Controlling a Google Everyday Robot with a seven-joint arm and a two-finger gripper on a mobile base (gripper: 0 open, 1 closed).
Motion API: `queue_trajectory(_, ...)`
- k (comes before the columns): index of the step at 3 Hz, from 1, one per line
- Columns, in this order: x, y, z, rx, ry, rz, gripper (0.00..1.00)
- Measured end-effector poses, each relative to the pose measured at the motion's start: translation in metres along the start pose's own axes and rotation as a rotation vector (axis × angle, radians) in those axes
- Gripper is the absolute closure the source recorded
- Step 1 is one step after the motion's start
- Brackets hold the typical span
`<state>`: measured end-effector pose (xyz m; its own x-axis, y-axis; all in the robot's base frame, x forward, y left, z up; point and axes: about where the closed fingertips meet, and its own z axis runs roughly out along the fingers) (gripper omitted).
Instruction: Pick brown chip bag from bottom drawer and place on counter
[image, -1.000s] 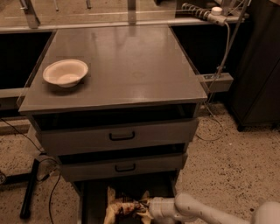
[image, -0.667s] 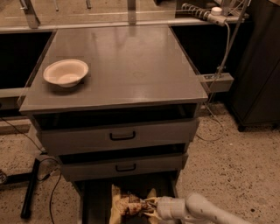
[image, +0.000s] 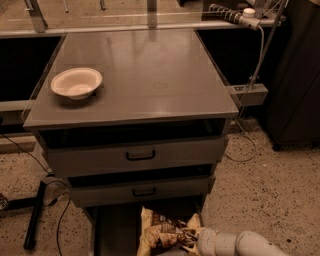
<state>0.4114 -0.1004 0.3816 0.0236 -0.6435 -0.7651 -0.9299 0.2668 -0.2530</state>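
Pinching brown chip bag (image: 161, 231) in gripper (image: 195, 239), jaws closed on its crumpled side, bottom drawer (image: 114, 234) just beneath them.

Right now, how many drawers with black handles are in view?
2: upper handled drawer under the counter, lower handled drawer below it. The gripper is lower, at the brown chip bag in the bottom drawer.
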Motion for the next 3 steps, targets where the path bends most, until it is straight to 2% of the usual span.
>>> queue_trajectory(1,-0.049,0.005,-0.049,0.035,0.047,-0.021,1.0)
queue_trajectory(2,-0.1,-0.021,-0.101,0.045,0.093,-0.106,1.0)
queue_trajectory(3,-0.122,-0.065,-0.139,0.02,0.146,-0.238,1.0)
